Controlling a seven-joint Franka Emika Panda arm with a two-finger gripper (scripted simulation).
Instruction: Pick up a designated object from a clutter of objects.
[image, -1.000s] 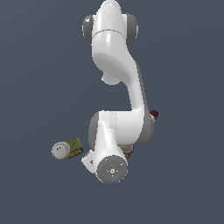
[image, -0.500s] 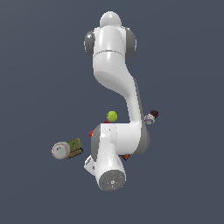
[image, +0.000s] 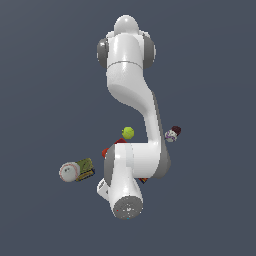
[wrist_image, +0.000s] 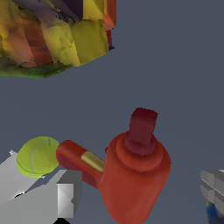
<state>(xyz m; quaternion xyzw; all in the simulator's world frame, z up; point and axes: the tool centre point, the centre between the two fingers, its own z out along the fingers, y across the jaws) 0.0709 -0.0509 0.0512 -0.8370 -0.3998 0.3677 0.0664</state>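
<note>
The designated object, a bulky red drill-like toy (wrist_image: 138, 175), fills the wrist view, its dark maroon tip (wrist_image: 142, 124) standing up from the body. My gripper (wrist_image: 140, 197) is open, with one grey finger (wrist_image: 65, 199) by the toy's handle and the other finger (wrist_image: 212, 186) beyond its body; neither touches it. In the exterior view my arm hides the gripper and all but a red sliver of the drill (image: 106, 151). The rest of the clutter lies around it.
A yellow-green ball (wrist_image: 37, 156) (image: 128, 132) rests against the drill's handle end. A multicoloured yellow-orange-black item (wrist_image: 48, 35) lies beyond. The exterior view shows a white baseball (image: 69, 171) next to an olive can (image: 85, 166), and a maroon-white bit (image: 173, 133) on that view's right.
My arm has shifted in the exterior view, uncovering the yellow-green ball and part of the red drill. The objects themselves have stayed put.
</note>
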